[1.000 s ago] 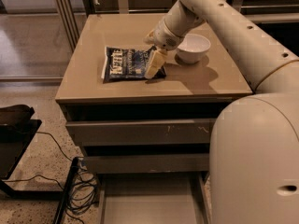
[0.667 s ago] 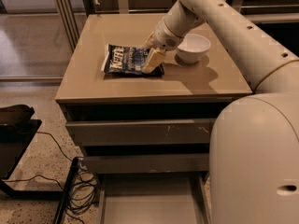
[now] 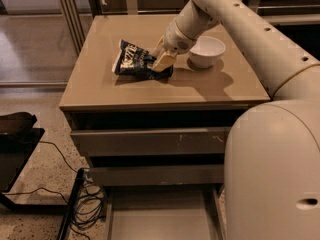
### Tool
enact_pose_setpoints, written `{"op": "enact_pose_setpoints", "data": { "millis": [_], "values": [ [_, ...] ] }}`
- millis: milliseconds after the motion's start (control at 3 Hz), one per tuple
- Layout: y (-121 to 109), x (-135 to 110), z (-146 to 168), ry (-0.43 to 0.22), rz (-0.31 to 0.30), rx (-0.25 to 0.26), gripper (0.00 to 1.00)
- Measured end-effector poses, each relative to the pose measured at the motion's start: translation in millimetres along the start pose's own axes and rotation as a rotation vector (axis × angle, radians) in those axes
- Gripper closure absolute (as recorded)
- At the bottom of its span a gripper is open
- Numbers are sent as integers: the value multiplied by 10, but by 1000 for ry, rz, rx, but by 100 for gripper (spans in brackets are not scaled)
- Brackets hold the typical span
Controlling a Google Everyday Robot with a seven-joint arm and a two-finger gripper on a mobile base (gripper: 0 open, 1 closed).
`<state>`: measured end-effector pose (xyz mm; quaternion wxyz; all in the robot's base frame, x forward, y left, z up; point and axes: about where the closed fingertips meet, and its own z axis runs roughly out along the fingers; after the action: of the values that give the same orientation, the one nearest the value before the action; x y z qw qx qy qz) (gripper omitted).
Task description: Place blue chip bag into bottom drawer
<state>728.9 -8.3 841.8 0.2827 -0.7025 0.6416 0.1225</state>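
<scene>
The blue chip bag [image 3: 134,60] is on the cabinet top [image 3: 100,89], its left end tilted up off the surface and its right end at my gripper. My gripper [image 3: 161,63] reaches down from the right, and its cream fingers are closed on the bag's right edge. The bottom drawer [image 3: 160,219] is pulled out at the base of the cabinet, a shallow grey tray with thin side walls, partly hidden by my arm's body on the right.
A white bowl [image 3: 206,51] stands on the cabinet top right of the gripper. Two closed drawers [image 3: 150,141] sit above the open one. Black cables [image 3: 85,204] and a dark stand [image 3: 17,144] are on the floor to the left.
The gripper has closed on the bag's right edge; the bag has gone from lying flat to tilted and bunched.
</scene>
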Motion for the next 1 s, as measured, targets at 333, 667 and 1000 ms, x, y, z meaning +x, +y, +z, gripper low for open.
{"op": "enact_pose_setpoints", "data": {
  "millis": [333,667,1000],
  "values": [
    [0,0,1,0,0,0,100],
    [-19,-11,36,0,5,-9,100],
    [-23,-20,21,0,5,-9,100]
  ]
}}
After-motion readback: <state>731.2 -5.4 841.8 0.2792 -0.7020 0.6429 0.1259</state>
